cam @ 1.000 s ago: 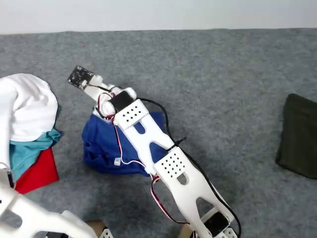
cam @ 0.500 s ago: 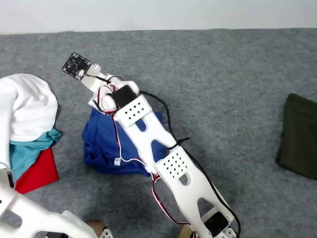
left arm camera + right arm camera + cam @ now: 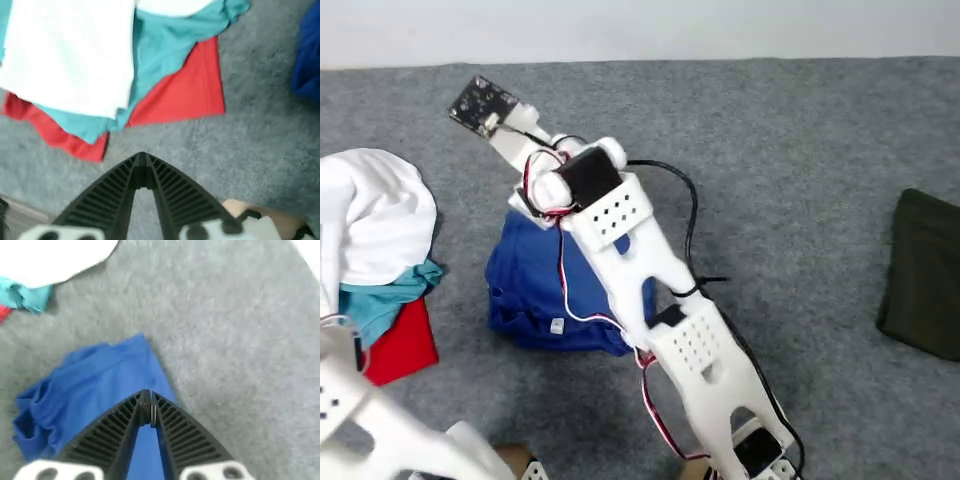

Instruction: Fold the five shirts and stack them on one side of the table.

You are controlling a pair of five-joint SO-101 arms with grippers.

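A crumpled blue shirt [image 3: 525, 290] lies left of the table's middle. My right arm [image 3: 620, 230] stretches over it from the near edge. In the right wrist view my right gripper [image 3: 146, 399] is shut, its tips over the blue shirt [image 3: 90, 385]; I see no cloth pulled up between them. At the left edge a white shirt [image 3: 370, 215] lies on a teal shirt [image 3: 380, 300] and a red shirt [image 3: 405, 345]. My left gripper [image 3: 143, 159] is shut over bare carpet just short of the red shirt [image 3: 185, 95]. A folded dark green shirt [image 3: 920, 275] rests at the right edge.
Grey carpet [image 3: 790, 170] covers the table, with open room between the blue shirt and the green one. My left arm [image 3: 360, 430] sits at the near left corner. Cables [image 3: 685, 215] trail along the right arm.
The right arm's wrist has lifted and swung toward the far side above the blue shirt. The left arm has shifted slightly at the near left corner. The shirts lie as before.
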